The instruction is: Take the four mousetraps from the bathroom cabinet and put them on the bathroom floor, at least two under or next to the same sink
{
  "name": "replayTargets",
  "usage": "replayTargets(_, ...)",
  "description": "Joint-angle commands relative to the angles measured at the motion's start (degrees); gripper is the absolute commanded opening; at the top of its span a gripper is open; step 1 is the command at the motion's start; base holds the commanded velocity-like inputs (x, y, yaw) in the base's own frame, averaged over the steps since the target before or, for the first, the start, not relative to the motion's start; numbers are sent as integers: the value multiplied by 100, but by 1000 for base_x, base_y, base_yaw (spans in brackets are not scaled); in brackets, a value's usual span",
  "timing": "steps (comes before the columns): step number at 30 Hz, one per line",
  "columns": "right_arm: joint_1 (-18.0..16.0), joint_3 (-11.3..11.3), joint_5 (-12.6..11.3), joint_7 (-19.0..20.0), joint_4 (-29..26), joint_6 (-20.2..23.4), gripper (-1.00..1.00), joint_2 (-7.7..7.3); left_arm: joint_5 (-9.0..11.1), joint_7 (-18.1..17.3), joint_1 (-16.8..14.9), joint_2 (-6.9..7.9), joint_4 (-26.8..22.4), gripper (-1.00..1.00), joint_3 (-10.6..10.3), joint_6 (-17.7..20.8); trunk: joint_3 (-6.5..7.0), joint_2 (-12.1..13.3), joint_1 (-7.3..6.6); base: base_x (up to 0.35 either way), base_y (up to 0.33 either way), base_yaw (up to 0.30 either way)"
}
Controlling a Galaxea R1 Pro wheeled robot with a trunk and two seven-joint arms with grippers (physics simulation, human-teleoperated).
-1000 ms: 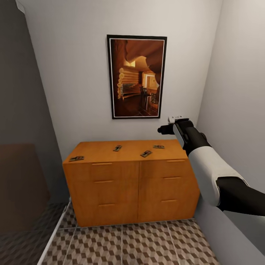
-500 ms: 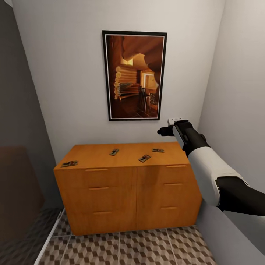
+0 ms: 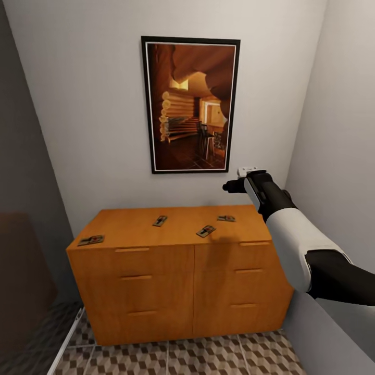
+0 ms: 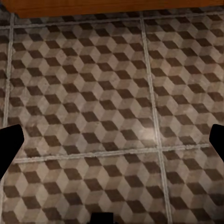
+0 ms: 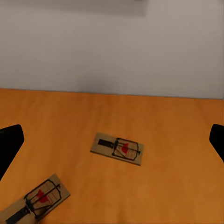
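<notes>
four small brown wooden mousetraps (image 3: 205,230) with dark wire lie flat on top of the low orange-brown wooden cabinet (image 3: 179,276). the right pincer (image 3: 229,185) hangs above the cabinet's right end, its fingers spread wide, holding nothing. one trap lies just below it, another near, two farther left. the left pincer (image 4: 112,140) is wide open too, empty, over the cube-pattern tile floor (image 4: 112,116).

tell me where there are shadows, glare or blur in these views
Head view: a soft shadow sits on the cabinet front edge below the right arm, and the left margin is dark and hazy. Left wrist view: a faint bright patch on the bathroom floor. Right wrist view: the mousetraps look slightly soft, with no glare.
</notes>
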Motion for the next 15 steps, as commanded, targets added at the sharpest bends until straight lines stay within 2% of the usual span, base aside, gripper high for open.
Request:
replayTargets(1, -3, 2, 60, 30, -8, 29, 100, 0, -5, 4, -3, 0, 4, 100, -1, -18, -7, -3, 1, 100, 0, 0)
replayTargets(15, -2, 9, 60, 40, -11, -234, 100, 11, -5, 4, -3, 0, 4, 100, -4, -18, -7, -3, 1, 24, 0, 0)
